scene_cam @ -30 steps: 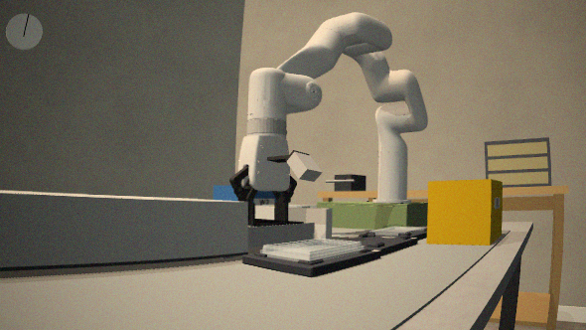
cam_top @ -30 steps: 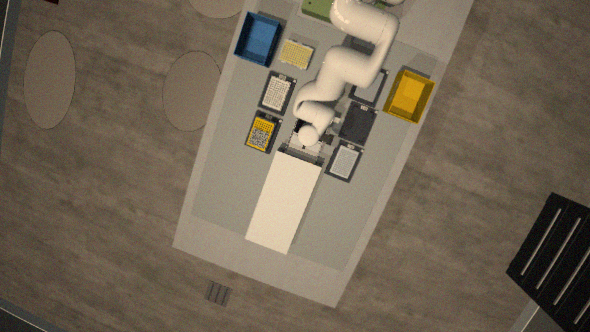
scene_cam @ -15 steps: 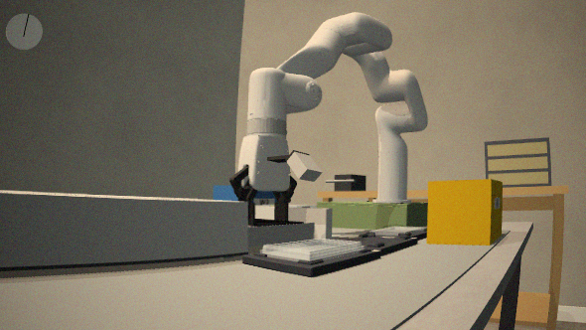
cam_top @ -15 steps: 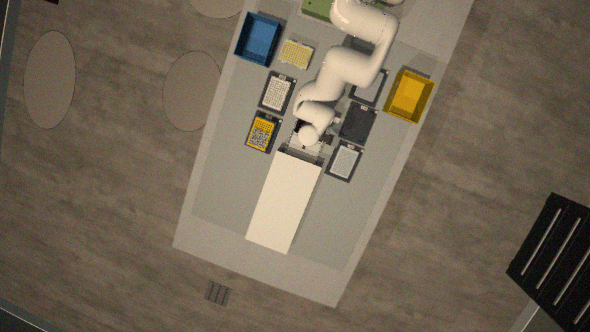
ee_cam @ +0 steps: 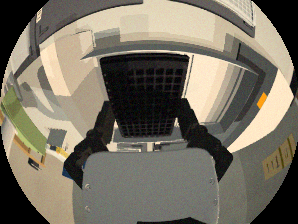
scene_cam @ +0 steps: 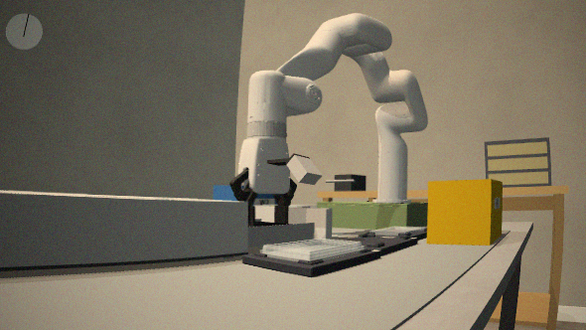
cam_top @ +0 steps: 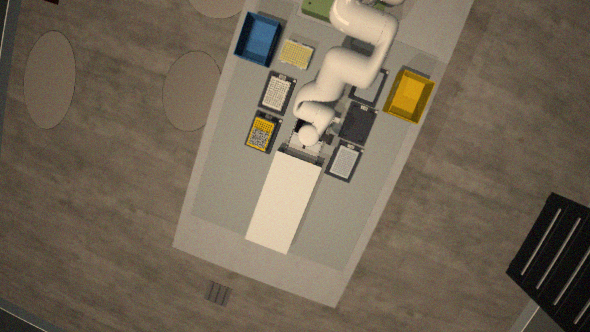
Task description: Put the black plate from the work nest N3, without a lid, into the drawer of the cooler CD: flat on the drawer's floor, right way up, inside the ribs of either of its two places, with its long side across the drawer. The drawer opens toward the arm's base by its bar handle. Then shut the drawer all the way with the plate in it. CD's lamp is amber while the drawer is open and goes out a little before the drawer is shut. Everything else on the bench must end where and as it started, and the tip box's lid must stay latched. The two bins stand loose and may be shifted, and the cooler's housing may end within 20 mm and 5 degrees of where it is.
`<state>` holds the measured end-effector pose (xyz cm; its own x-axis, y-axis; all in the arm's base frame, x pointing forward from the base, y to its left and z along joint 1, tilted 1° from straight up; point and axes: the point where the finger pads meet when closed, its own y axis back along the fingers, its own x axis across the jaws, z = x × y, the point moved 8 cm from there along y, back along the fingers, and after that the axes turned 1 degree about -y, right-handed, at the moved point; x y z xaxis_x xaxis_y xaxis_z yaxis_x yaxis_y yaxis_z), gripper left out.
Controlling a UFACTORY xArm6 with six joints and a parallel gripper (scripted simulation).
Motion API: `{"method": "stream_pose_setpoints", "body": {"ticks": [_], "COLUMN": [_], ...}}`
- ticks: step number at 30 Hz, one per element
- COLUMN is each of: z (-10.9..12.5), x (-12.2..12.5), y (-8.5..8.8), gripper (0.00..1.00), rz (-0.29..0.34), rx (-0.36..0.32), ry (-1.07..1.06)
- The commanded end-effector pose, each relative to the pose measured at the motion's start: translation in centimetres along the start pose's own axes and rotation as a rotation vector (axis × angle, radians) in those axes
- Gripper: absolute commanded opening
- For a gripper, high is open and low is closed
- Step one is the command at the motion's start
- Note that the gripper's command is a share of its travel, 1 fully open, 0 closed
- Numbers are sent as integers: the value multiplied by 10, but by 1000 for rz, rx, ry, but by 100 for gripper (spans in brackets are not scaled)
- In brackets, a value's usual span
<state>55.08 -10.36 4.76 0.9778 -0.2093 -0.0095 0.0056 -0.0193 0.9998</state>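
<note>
Gripper (ee_cam: 148, 129), centre of wrist frame: fingers spread wide, clamped on the long edges of the black plate (ee_cam: 147, 96) above the open drawer (ee_cam: 220, 63)

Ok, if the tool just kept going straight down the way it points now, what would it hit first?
The tool points down, shut on the black plate, over the cooler's open drawer. The plate would probably meet the drawer floor first, though the remaining depth is unclear.
</note>
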Motion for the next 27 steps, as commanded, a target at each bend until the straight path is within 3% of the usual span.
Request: {"method": "stream_pose_setpoints", "body": {"ticks": [1,27], "z": [0,0], "x": [1,2], "y": [-1,-8], "gripper": [0,0], "rz": [5,5], "rx": [0,0], "ry": [0,0]}}
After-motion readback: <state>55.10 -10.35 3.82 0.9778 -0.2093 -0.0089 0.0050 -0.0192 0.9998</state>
